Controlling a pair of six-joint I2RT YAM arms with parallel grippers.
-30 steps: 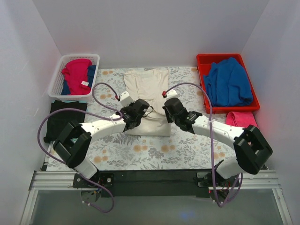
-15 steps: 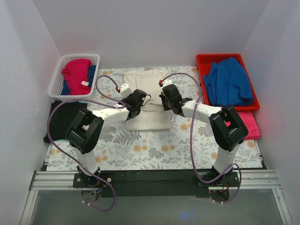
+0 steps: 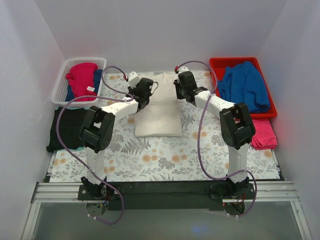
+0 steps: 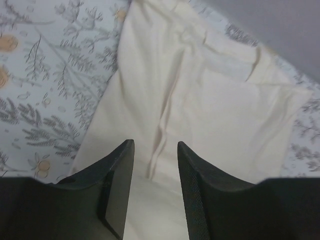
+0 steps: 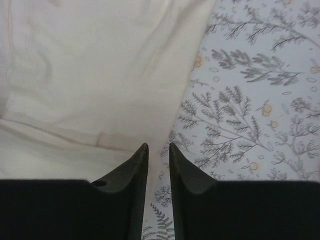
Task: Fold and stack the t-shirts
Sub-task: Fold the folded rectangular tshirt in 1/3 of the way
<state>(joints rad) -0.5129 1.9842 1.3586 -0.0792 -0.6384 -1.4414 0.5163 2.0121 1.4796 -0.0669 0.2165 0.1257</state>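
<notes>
Left tool [image 4: 155,145] is released: its two fingers stand apart over the cream shirt [image 4: 215,100], and a raised crease of the cloth runs up between them without being clamped. Right tool [image 5: 158,146] has its fingers drawn nearly together, with a narrow slit between the tips. The right edge of the cream shirt [image 5: 90,75] lies in line with that slit, and whether any cloth is pinched cannot be told.

From above, the left tool [image 3: 145,90] and right tool [image 3: 184,86] sit over the left and right sides of the cream shirt [image 3: 157,115]. The shirt lies folded into an upright rectangle at the middle of the bench [image 3: 150,160], nearer the far edge, flat on the grey floral cloth [image 3: 120,150].

A black shirt [image 3: 67,127] lies at the left edge, partly off the floral cloth. A white basket [image 3: 60,85] stands at the far left corner and holds pink and blue cloth. A red tray [image 3: 235,61] at the far right corner carries a blue garment [image 3: 245,87]. A pink cloth [image 3: 262,134] lies at the right edge, just near of the tray.
</notes>
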